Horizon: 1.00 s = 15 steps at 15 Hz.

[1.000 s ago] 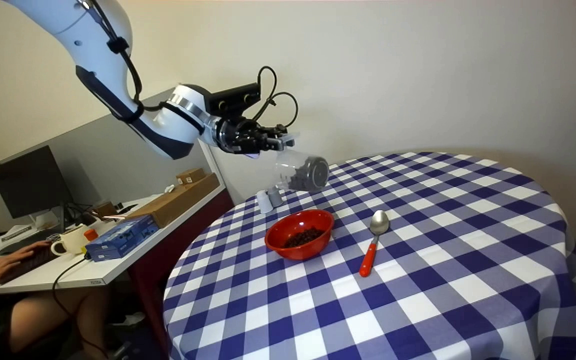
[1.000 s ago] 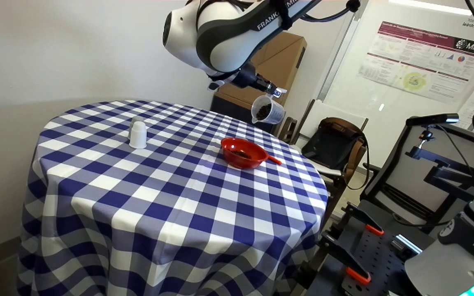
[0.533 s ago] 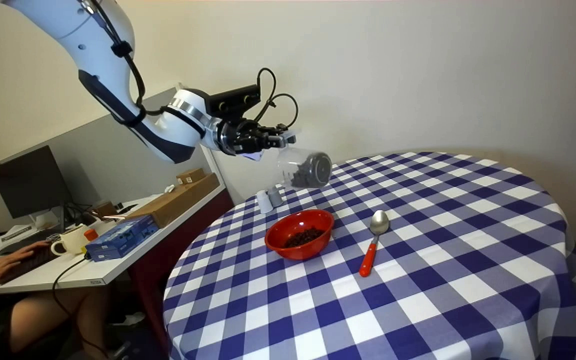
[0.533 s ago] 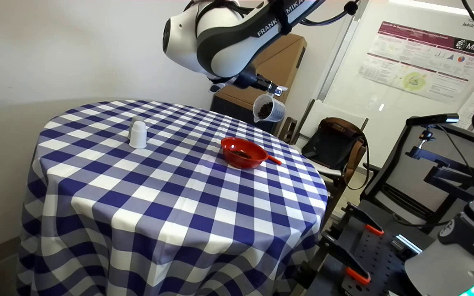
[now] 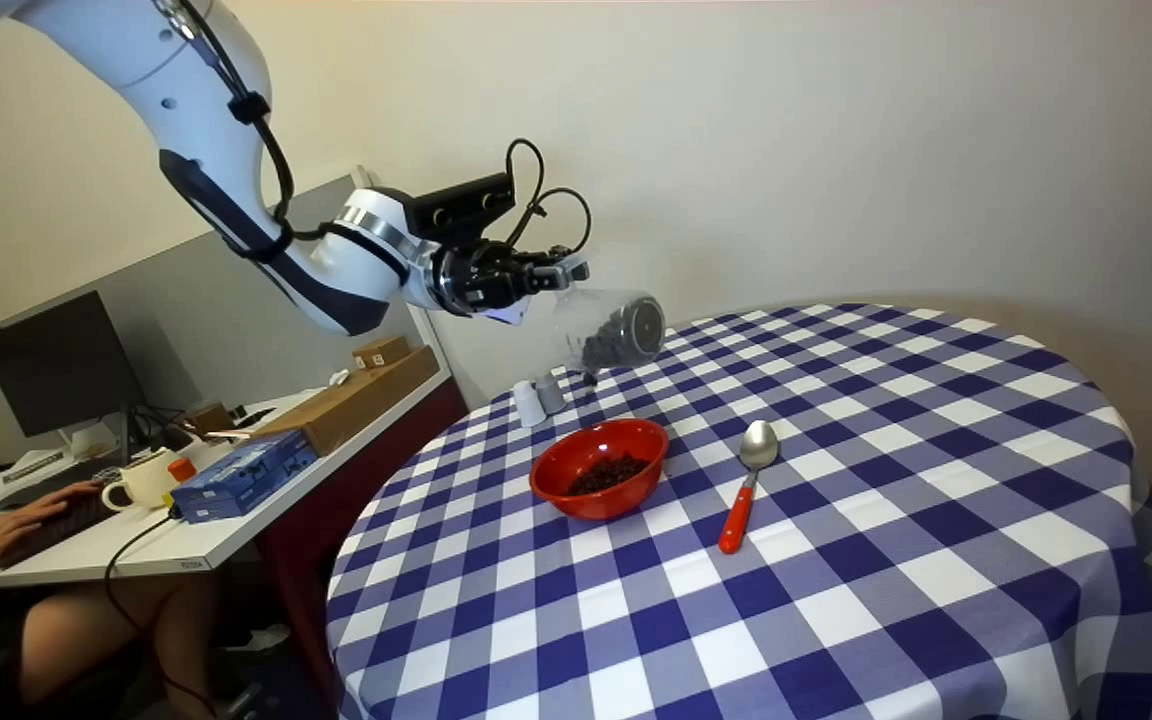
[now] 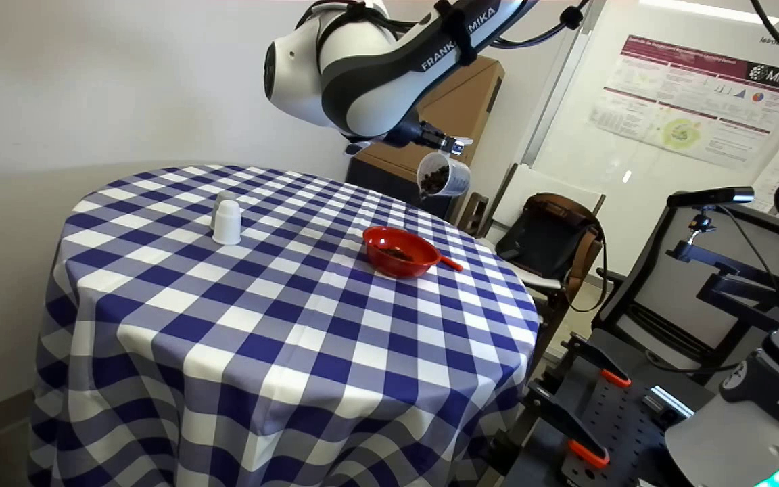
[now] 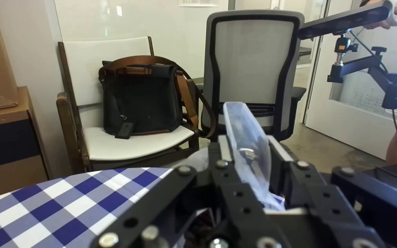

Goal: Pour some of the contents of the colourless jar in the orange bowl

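Claw [image 7: 251, 146] pinches a clear handle [image 7: 246, 132] in the wrist view. In an exterior view, the colourless jar [image 5: 598, 305] hangs tipped above the orange bowl [image 5: 598, 508], pieces [image 5: 589, 379] just beneath the jar. In an exterior view, dark contents [image 6: 434, 180] bank at the jar's mouth [image 6: 432, 161]. I advise tilting slowly, mouth over bowl, levelling early: only some is wanted.

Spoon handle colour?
Red-orange. The handle shows best in an exterior view, where its whole length shows.
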Motion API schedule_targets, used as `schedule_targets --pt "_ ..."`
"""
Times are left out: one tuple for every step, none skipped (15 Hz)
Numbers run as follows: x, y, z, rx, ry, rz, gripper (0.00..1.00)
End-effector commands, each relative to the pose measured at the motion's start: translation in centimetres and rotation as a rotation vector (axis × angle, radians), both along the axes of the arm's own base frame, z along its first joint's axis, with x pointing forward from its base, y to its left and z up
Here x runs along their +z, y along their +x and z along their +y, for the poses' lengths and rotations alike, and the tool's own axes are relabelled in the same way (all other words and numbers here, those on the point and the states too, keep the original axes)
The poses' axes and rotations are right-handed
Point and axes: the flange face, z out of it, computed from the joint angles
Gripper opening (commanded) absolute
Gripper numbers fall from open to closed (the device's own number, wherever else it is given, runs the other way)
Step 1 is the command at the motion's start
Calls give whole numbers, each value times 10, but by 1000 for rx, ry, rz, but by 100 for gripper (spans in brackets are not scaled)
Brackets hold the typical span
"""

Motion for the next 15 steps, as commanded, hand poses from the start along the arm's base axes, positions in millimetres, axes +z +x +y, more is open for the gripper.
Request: schedule_targets --pt "1 2 5 -13 -13 -33 8" --pt "1 2 6 -18 -2 -44 8" --pt "1 2 6 -24 8 -53 8" --pt "1 3 6 -35 21 -62 8" --pt "1 3 6 -46 32 -72 8" --pt "2 3 5 -59 44 -75 8" --pt "2 4 4 -73 55 -80 8" --pt "3 4 3 -89 66 -85 8" --pt "4 5 1 -103 77 -87 8" --pt "5 5 -2 -119 88 -89 8" --pt "6 6 -4 -136 99 -91 8" --pt "7 7 -6 -152 112 -92 8" --pt "8 7 -9 -167 123 -92 8" --pt "9 7 -11 -182 137 -94 8" --pt "10 7 -14 -197 148 -94 8"
